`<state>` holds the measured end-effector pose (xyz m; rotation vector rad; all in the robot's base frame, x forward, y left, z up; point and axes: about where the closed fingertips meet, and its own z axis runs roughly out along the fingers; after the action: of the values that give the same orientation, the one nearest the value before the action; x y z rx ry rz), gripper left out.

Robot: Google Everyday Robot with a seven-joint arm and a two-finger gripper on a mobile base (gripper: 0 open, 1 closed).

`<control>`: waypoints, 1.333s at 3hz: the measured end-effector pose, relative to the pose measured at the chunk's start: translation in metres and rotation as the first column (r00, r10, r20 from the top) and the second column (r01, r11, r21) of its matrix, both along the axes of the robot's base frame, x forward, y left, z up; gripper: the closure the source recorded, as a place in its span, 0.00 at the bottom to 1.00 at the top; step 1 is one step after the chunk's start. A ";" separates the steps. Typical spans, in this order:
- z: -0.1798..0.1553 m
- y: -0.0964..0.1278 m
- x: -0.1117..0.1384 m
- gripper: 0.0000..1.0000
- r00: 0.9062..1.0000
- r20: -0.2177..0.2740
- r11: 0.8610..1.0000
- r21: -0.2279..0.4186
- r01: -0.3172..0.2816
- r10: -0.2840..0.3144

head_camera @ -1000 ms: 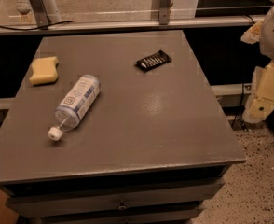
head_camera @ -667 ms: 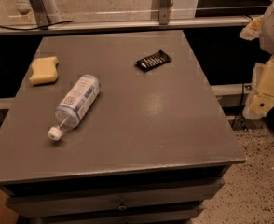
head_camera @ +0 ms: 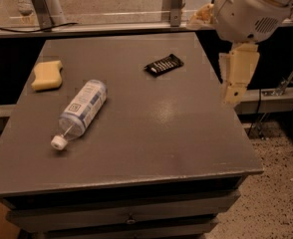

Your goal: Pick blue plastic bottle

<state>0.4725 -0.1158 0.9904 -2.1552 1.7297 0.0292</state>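
Note:
The blue plastic bottle (head_camera: 81, 111) lies on its side on the left half of the grey table (head_camera: 186, 143). Its white cap points toward the front left and its label with a square code mark faces up. My gripper (head_camera: 236, 78) hangs from the white arm at the upper right, above the table's right edge. It is far to the right of the bottle and holds nothing that I can see.
A yellow sponge (head_camera: 47, 74) lies at the left rear of the table. A small black packet (head_camera: 164, 64) lies at the rear centre. A metal rail and posts run behind the table. Speckled floor is at the right.
The arm and gripper have moved left, from beyond the table's right side to over its right edge. The bottle, sponge and packet have not moved.

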 end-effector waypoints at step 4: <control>-0.022 0.090 -0.019 0.00 0.908 0.156 0.915 0.052 -0.399 0.388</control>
<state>0.4540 -0.0263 0.9687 -2.3455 1.1712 0.0501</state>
